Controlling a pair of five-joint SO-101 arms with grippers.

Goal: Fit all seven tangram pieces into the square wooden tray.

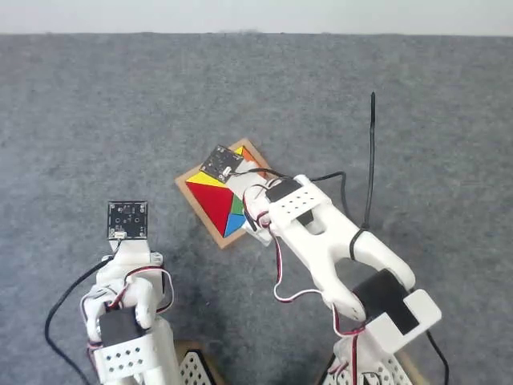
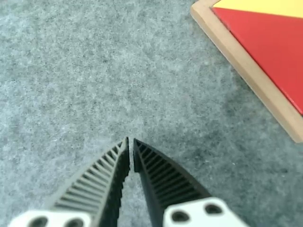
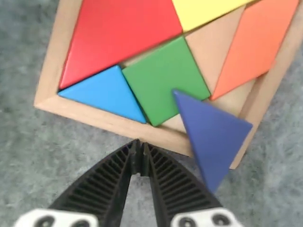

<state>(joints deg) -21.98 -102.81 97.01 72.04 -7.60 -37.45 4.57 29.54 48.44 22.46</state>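
The square wooden tray (image 1: 200,210) lies mid-table, with the right arm over its near side. In it sit a red triangle (image 3: 118,33), a yellow piece (image 3: 208,10), a light blue triangle (image 3: 104,94), a green square (image 3: 165,78) and an orange piece (image 3: 258,42). A dark blue triangle (image 3: 210,132) lies askew across the tray's near rim, overlapping the green square's corner. My right gripper (image 3: 140,151) is shut and empty, its tips at the tray's near edge (image 3: 94,118) beside the dark blue triangle. My left gripper (image 2: 130,142) is shut over bare carpet, short of the tray corner (image 2: 203,12).
Grey carpet covers the table. A black cable (image 1: 371,160) rises to the right of the tray. The left arm (image 1: 128,233) stands at the front left, apart from the tray.
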